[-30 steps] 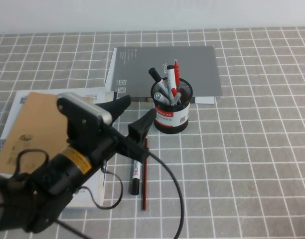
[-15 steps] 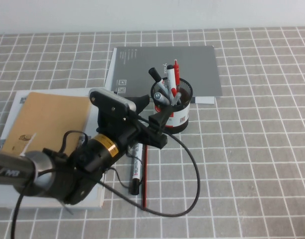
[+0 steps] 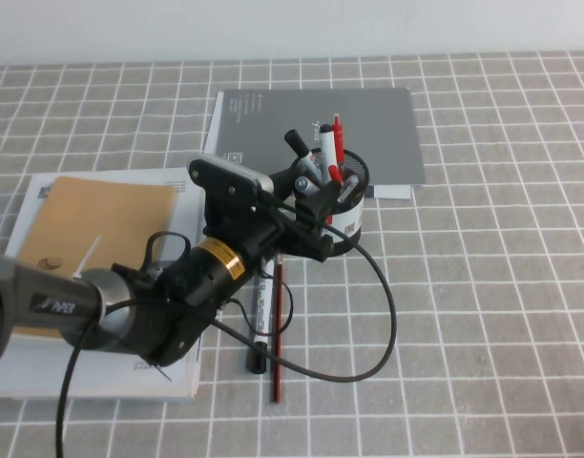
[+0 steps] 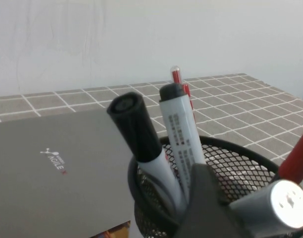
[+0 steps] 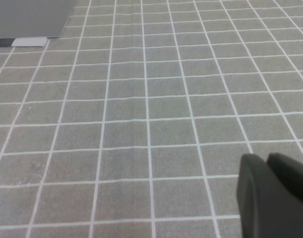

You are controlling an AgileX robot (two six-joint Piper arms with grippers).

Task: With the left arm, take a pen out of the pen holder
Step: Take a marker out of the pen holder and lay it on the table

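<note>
A black mesh pen holder [image 3: 347, 221] stands in front of a grey notebook and holds several pens. Among them are two black-capped markers [image 4: 137, 133], a thin red pen [image 3: 337, 141] and a grey pen with a silver end [image 4: 285, 204]. My left gripper [image 3: 320, 218] has reached the holder from the near left, its fingers spread open at the rim among the pens. One dark finger [image 4: 207, 204] shows inside the rim, beside the grey pen, gripping nothing. My right gripper [image 5: 269, 166] hovers over bare tiles, fingers together, and is out of the high view.
The grey notebook [image 3: 316, 129] lies behind the holder. A brown-covered book [image 3: 92, 229] rests on white books at the left. A black marker [image 3: 260, 324] and a red pencil [image 3: 277, 334] lie on the tiled table under the left arm, with its cable looping nearby.
The left arm has swung forward and to the right, from over the brown book to the holder. Its fingers now stand at the pens. The pens have not moved.
</note>
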